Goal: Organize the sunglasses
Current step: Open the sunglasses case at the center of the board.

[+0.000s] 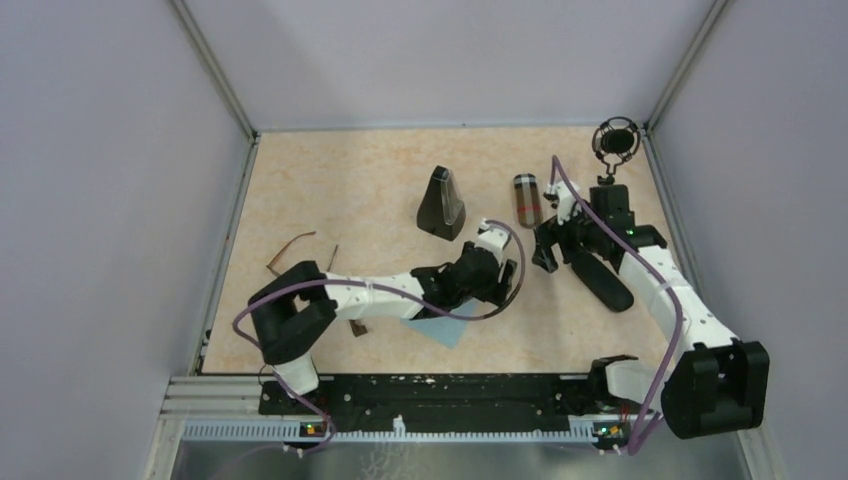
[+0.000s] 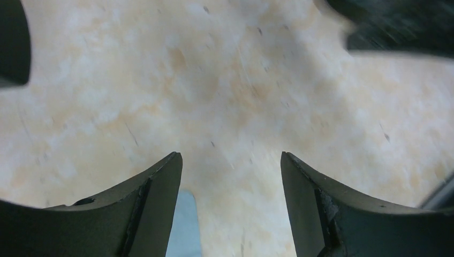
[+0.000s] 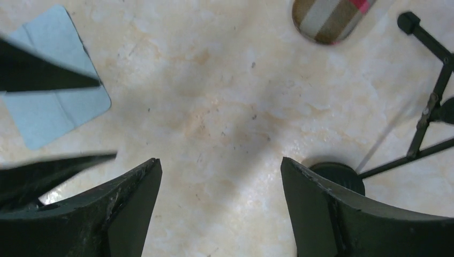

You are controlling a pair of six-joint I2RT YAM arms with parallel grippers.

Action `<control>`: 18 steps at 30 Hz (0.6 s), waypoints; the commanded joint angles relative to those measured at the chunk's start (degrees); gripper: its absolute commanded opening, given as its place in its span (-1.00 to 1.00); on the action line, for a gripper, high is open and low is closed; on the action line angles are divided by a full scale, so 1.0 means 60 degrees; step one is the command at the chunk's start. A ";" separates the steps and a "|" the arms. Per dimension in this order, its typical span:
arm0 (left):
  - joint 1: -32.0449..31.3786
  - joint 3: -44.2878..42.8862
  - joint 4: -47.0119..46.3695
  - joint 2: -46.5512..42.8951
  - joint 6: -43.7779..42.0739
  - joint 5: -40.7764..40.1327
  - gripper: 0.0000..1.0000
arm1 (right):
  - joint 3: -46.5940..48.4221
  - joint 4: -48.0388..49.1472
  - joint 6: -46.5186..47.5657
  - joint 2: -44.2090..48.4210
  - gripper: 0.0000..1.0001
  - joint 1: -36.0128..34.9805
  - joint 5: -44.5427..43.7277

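Plaid case [image 1: 527,200] lies at 3 o'clock of black case [image 1: 441,205]; contents hidden. Left gripper [image 2: 230,160] and right gripper [image 3: 220,166] gape wide, empty.

Plaid case [image 3: 329,19] partly beyond top edge

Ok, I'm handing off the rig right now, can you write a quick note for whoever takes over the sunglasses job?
Left pincer: open, empty, over bare table by the blue cloth.
Right pincer: open, empty, just short of the plaid case.
Sunglasses: the slim brown pair lies at the table's left side, away from both pincers. The other pair cannot be picked out for certain.
The black triangular case stands mid-table, left of the plaid case.
Done: nothing visibly put away.
Left: pick up and place each pair.
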State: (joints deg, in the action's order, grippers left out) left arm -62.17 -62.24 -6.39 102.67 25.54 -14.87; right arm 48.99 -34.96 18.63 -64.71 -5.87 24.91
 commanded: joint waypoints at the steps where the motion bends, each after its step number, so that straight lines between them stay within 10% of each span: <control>1: -0.0966 0.1321 0.0355 -0.1631 0.1115 -0.1120 0.49 | 0.1039 0.1047 -0.1056 -0.0907 0.66 -0.0999 -0.1601; 18: -0.2079 0.4405 0.2204 -0.6355 0.3382 -0.2759 0.50 | 0.7036 0.1015 -0.2204 -0.8130 0.79 -0.1260 -0.3710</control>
State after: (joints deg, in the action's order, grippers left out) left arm -73.73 -37.30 5.74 67.85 43.31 -29.21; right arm 82.67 -26.26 6.31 -107.11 -12.78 6.81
